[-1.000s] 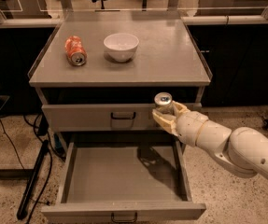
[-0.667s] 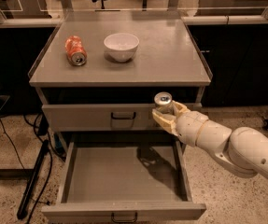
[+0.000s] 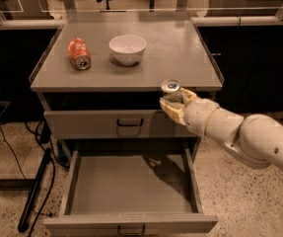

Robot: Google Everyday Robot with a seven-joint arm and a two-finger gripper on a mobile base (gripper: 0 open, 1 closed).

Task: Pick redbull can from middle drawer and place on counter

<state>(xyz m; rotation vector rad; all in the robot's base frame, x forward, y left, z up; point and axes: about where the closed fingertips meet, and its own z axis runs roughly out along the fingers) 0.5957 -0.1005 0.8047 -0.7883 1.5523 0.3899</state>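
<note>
Currently: gripper [image 3: 173, 102], jaws clenched on upright redbull can [image 3: 170, 89], held above the open middle drawer [image 3: 131, 194], counter [image 3: 175, 53] at 12 o'clock, apparently ready for placing.

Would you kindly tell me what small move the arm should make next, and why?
Probably raise the claw a little and carry it over the counter. The claw is shut on the can, which hangs in front of the counter's front edge, and the open drawer below is empty.
</note>
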